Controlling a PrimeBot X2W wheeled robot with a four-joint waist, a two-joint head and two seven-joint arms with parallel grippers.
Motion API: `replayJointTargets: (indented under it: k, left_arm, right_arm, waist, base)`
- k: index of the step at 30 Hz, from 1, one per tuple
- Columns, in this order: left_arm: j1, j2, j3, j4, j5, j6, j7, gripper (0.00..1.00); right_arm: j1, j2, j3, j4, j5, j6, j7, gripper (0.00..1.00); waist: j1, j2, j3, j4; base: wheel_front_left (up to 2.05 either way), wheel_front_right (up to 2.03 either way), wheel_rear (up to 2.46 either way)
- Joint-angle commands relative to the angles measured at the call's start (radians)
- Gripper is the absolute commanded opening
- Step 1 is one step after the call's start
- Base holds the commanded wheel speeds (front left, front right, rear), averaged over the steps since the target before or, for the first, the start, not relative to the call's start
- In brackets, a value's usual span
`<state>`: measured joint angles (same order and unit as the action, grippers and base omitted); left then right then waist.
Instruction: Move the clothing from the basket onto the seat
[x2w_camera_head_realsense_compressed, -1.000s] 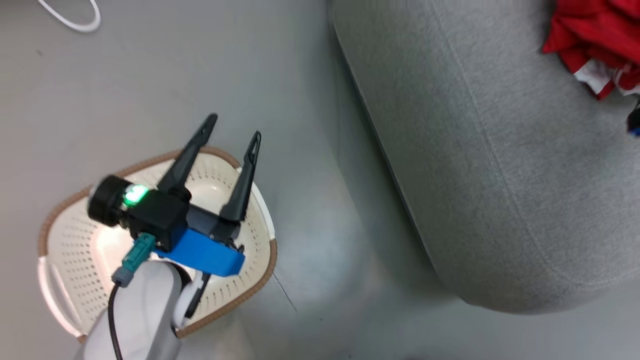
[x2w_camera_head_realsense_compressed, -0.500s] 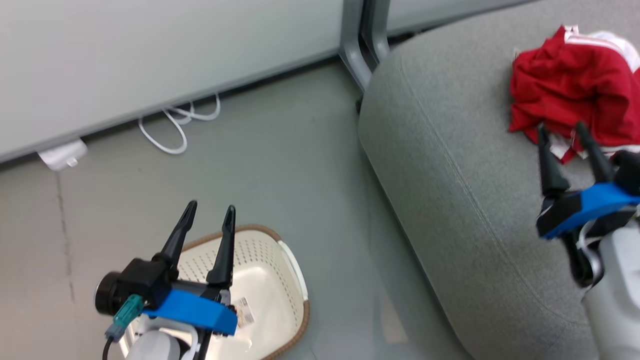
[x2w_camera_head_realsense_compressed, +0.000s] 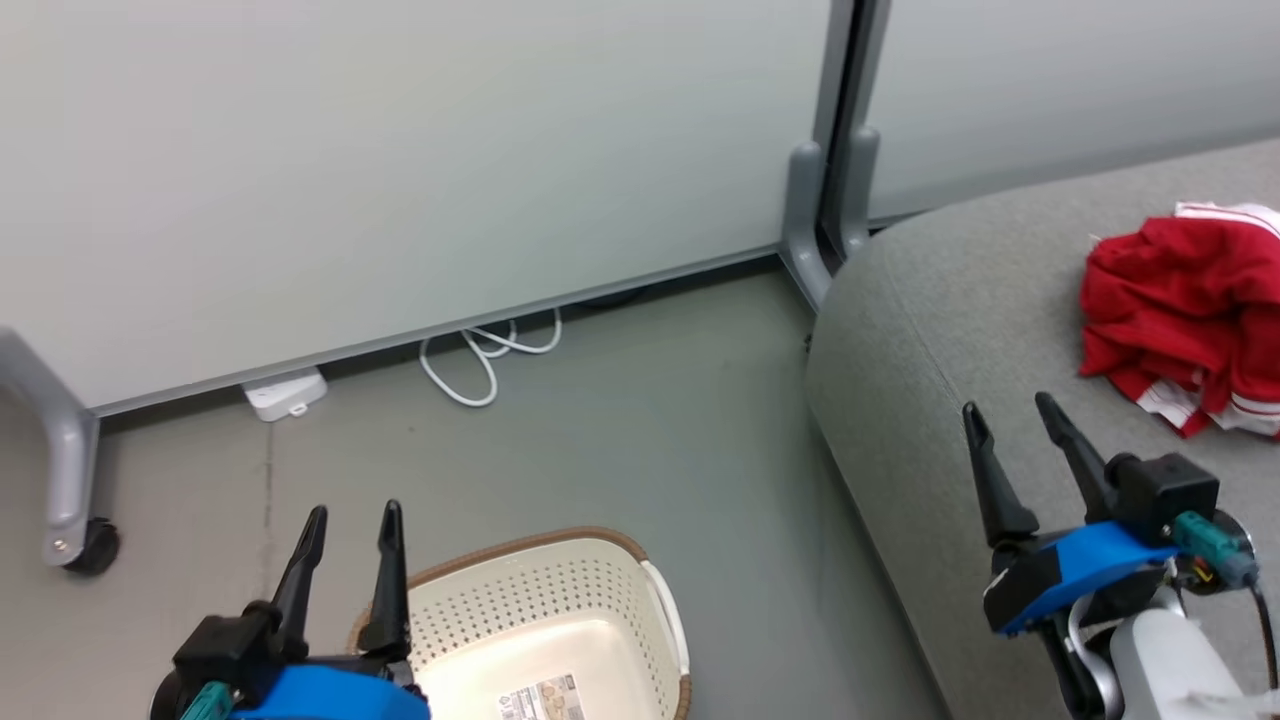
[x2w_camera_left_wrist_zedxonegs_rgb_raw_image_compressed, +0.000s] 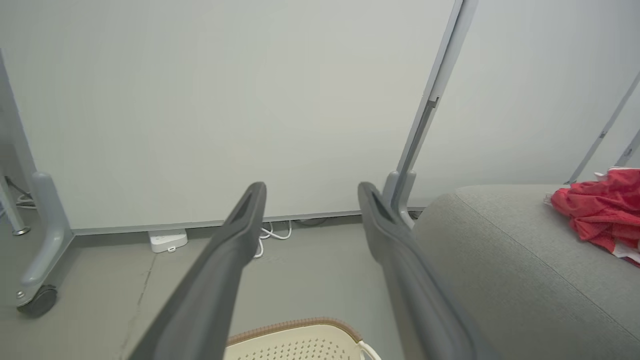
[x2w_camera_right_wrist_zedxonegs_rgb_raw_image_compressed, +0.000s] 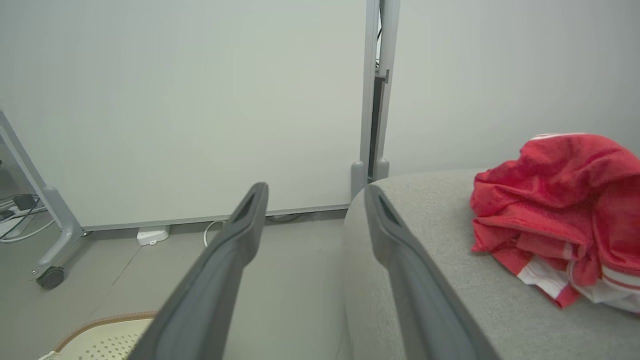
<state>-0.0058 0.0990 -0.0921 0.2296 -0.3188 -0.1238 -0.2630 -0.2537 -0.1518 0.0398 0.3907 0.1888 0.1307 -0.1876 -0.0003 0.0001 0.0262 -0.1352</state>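
Observation:
The red and white clothing (x2w_camera_head_realsense_compressed: 1185, 315) lies crumpled in a heap on the grey seat (x2w_camera_head_realsense_compressed: 950, 330) at the right. The same clothing (x2w_camera_right_wrist_zedxonegs_rgb_raw_image_compressed: 560, 200) fills the right of the right wrist view, and the clothing (x2w_camera_left_wrist_zedxonegs_rgb_raw_image_compressed: 600, 210) lies at the right edge of the left wrist view. The cream basket (x2w_camera_head_realsense_compressed: 560, 630) stands on the floor at the bottom of the head view, with just a label on its bottom. My left gripper (x2w_camera_head_realsense_compressed: 347, 515) is open above the basket's left rim. My right gripper (x2w_camera_head_realsense_compressed: 1010, 408) is open over the seat, left of and nearer than the clothing.
A pale partition wall (x2w_camera_head_realsense_compressed: 400, 150) runs along the back with a grey post (x2w_camera_head_realsense_compressed: 835, 170) beside the seat. A castor foot (x2w_camera_head_realsense_compressed: 70, 480) stands at the far left. White cable (x2w_camera_head_realsense_compressed: 490, 355) and a small white box (x2w_camera_head_realsense_compressed: 285, 392) lie on the floor by the wall.
The head camera has tilted up, bringing the wall into view. My right gripper has drawn back from the clothing, which stays on the seat. My left gripper has lifted off the basket.

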Motion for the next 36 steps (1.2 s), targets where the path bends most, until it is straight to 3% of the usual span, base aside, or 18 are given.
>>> replayJointTargets:
  k: [1, 12, 36]
  left_arm:
    - [0.012, 0.0, 0.012, 0.003, -0.002, -0.003, -0.002, 1.0]
    - [0.05, -0.013, 0.098, 0.04, 0.021, -0.009, -0.002, 1.0]
    - [0.031, -0.025, 0.085, 0.046, 0.037, -0.01, -0.003, 1.0]
  right_arm:
    - [0.023, 0.007, 0.0, -0.018, -0.01, 0.0, 0.005, 1.0]
    - [0.133, 0.058, 0.028, -0.161, -0.043, 0.0, 0.08, 1.0]
    - [0.157, 0.072, 0.021, -0.201, -0.03, 0.0, 0.1, 1.0]
  waist:
    - [0.0003, -0.0001, -0.02, 0.023]
    - [0.0003, -0.0001, -0.034, 0.068]
    - [0.0003, -0.0001, -0.024, 0.089]
  base:
    - [0.0, 0.0, 0.0]
    - [0.0, 0.0, 0.0]
    - [0.0, 0.0, 0.0]
